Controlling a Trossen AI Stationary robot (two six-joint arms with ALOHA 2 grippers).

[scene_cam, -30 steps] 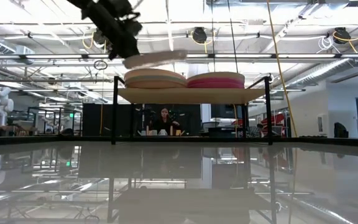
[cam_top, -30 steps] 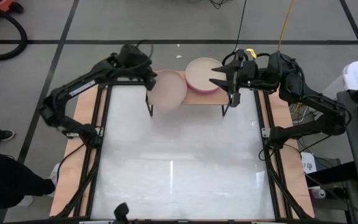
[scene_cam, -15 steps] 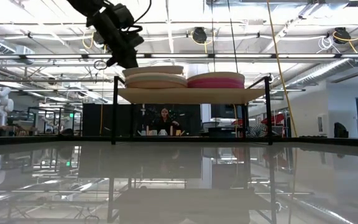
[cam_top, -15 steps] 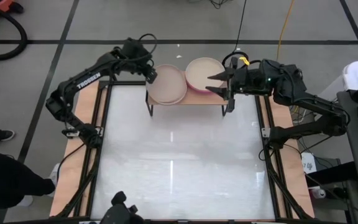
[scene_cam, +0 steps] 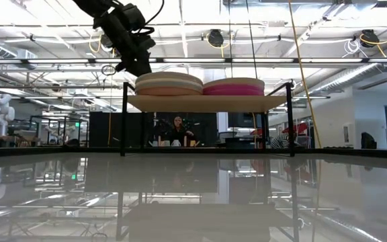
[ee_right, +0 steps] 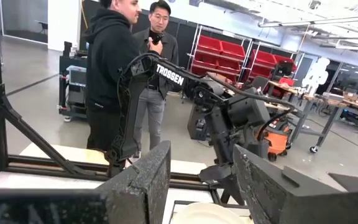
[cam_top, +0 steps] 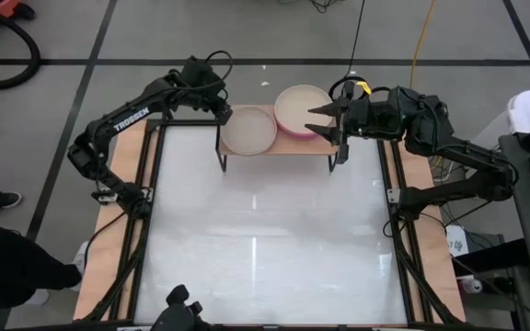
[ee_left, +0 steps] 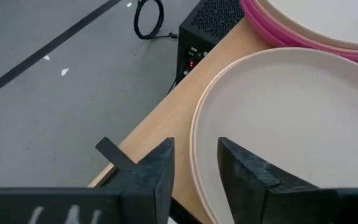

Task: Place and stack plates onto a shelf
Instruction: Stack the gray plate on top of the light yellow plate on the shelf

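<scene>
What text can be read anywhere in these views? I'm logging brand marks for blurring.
"TROSSEN": white letters on the dark left arm in the high view.
"TROSSEN": white letters on that same arm in the right wrist view.
Small white sticker on the wooden table edge by the right arm's base: too small to read.
Faint marks on the left wrist's dark housing: too blurred to read.
Nothing printed on the round matte plates or the light wood shelf.
</scene>
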